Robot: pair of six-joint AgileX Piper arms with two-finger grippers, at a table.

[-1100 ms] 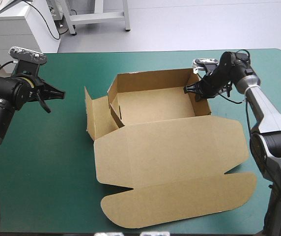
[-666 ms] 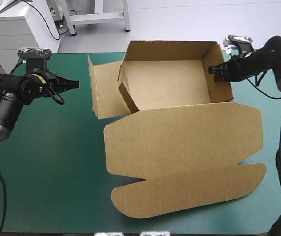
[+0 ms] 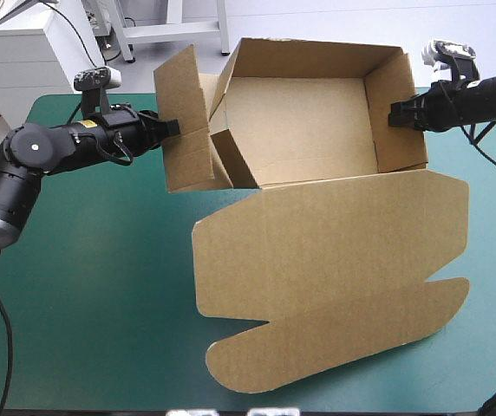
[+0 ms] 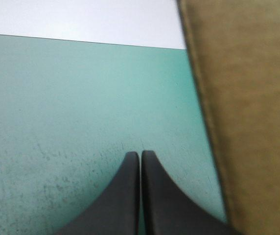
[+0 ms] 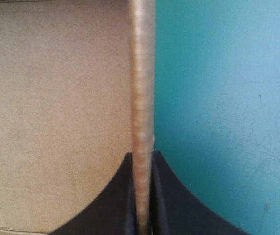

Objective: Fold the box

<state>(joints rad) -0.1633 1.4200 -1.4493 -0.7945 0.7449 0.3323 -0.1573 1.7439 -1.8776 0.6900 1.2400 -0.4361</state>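
1. Since the earlier frame, the box (image 3: pixel 309 121) has risen and shifted right, so its tray now fills the upper centre of the high view. Your left gripper (image 3: pixel 170 127) has come in from the left edge to the loose side flap (image 3: pixel 192 104).
2. Your right gripper (image 3: pixel 397 114), upper right, pinches the tray's right wall (image 5: pixel 142 88), with the board's edge between its black fingers.
3. Your left gripper's fingers are pressed together on nothing, and the brown flap is just beside them.
4. The lid (image 3: pixel 335 286) hangs sloping from the raised tray over the teal-green cover (image 3: pixel 75 295), lower centre.
5. The step in hand looks like tucking the left flap. Next, push it inward against the tray while the right gripper holds firm.
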